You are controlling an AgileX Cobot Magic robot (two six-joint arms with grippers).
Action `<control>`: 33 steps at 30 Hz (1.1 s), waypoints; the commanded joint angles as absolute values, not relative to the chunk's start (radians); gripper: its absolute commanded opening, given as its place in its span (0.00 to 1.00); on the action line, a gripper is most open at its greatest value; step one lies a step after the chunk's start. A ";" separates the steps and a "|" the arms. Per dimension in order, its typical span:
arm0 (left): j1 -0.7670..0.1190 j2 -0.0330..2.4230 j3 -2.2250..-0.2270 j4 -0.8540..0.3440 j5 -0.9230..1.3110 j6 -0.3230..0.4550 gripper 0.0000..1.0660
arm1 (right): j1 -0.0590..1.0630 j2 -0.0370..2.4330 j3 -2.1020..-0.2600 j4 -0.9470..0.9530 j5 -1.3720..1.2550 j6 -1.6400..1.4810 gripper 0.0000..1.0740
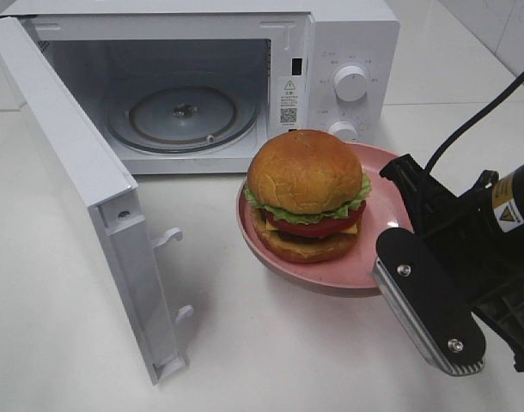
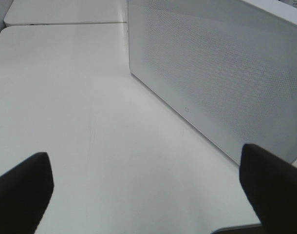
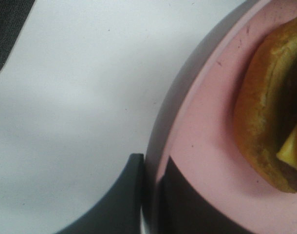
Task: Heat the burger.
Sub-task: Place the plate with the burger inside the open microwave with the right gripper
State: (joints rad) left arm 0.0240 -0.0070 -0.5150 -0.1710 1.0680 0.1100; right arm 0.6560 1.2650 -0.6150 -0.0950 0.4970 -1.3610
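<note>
Burger (image 1: pixel 307 193) sits on the pink plate (image 1: pixel 378 249), held up above the worktop (image 1: pixel 271 360) just in front of the microwave (image 1: pixel 348 51), toward its control side. It is not in the cavity yet.

Right claw (image 3: pixel 152 163): clenched on the plate's near rim, 1 finger under the outer edge and 1 lying on the pink surface. It grips the plate, not the food. From this claw the burger lies inward across the plate, toward the oven.

Left claw (image 2: pixel 143 151): released, jaws wide with nothing between them. It hangs over bare worktop facing the perforated door (image 1: pixel 73 163), and the high view does not show it.

The key relation, by my reading: the cavity opens behind the plate and to the left in the high view, so the carry would run diagonally, away from the right arm. The door is swung fully out on the left and leaves that path free. The right arm is clearly the nearer 1.

- Burger is a tall stack with an upright axis. It has a glossy bun, frilled lettuce, a red tomato slice, a yellow cheese corner and a dark patty.
- It may topple if the plate tips.
- Plate is round, smooth and shallow-lipped.
- Glass turntable (image 1: pixel 183 116) is round and bare.
</note>
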 commanded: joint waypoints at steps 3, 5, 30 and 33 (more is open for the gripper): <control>0.026 -0.014 -0.515 -0.180 1.070 0.107 0.91 | 0.638 1.279 -0.654 -0.110 0.421 -1.384 0.00; 0.026 -0.014 -0.515 -0.180 1.070 0.107 0.91 | 0.638 1.295 -0.674 -0.112 0.419 -1.384 0.00; 0.026 -0.014 -0.515 -0.180 1.070 0.107 0.91 | 0.640 1.545 -0.907 -0.036 0.420 -1.399 0.00; 0.026 -0.014 -0.515 -0.180 1.070 0.107 0.91 | 0.640 1.570 -0.932 0.018 0.425 -1.450 0.00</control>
